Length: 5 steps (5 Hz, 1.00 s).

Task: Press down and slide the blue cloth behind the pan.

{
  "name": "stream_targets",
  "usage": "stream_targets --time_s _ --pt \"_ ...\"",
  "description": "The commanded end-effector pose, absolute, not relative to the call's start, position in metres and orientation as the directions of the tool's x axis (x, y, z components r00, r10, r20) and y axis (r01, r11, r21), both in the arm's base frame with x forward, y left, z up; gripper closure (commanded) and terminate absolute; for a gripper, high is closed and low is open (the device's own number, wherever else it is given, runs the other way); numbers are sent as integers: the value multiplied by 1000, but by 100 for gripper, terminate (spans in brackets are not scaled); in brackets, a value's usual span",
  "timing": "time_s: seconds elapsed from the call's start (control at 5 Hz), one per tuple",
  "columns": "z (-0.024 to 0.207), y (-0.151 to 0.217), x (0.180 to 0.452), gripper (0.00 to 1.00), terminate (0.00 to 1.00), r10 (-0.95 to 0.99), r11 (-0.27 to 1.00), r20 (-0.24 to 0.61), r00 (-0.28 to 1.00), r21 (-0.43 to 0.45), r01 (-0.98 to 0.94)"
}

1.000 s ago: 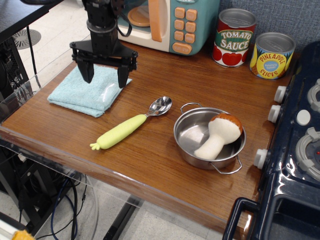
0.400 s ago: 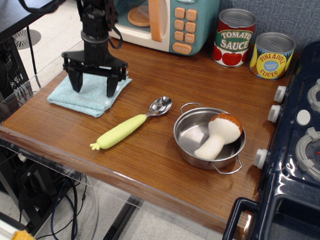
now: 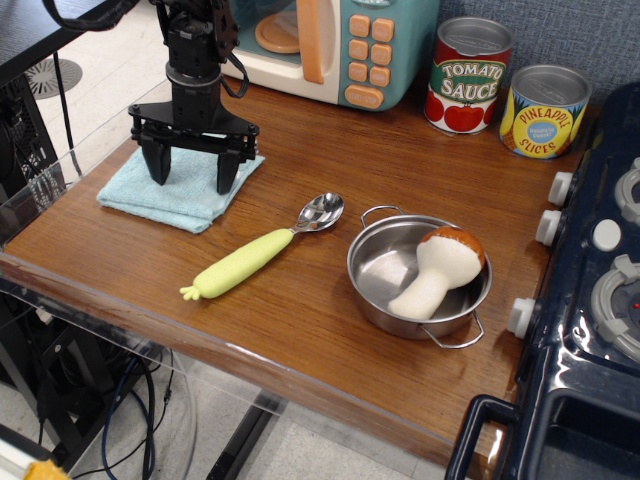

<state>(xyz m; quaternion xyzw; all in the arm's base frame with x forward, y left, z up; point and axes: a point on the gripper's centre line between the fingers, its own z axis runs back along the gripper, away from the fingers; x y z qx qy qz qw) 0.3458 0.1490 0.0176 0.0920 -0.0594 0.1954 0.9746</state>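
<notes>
The blue cloth (image 3: 150, 195) is a light blue folded towel lying flat at the left end of the wooden table. My black gripper (image 3: 191, 178) stands open over it, both fingertips (image 3: 160, 173) down on or just above the cloth, either side of its middle; contact cannot be told for sure. The pan (image 3: 385, 275) is a small shiny steel pot with two wire handles, at the right front of the table, well apart from the cloth. A plush mushroom (image 3: 440, 268) lies in it.
A spoon with a yellow-green handle (image 3: 258, 253) lies between cloth and pan. A toy microwave (image 3: 335, 40) stands at the back, with a tomato sauce can (image 3: 469, 75) and a pineapple can (image 3: 544, 110) to its right. A dark toy stove (image 3: 590, 300) bounds the right side.
My gripper has moved down a little over the cloth. The cloth still lies flat under the fingers. Nothing else has moved.
</notes>
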Motion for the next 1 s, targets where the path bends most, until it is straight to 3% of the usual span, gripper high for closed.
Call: stream_targets --time_s 0.0,0.4,0.8 --pt "16 104 370 0 0 206 976 194 959 36 -216" --pt "16 43 398 0 0 57 995 201 978 -93 -39" --pt "22 -31 419 0 0 -167 970 225 960 -138 201"
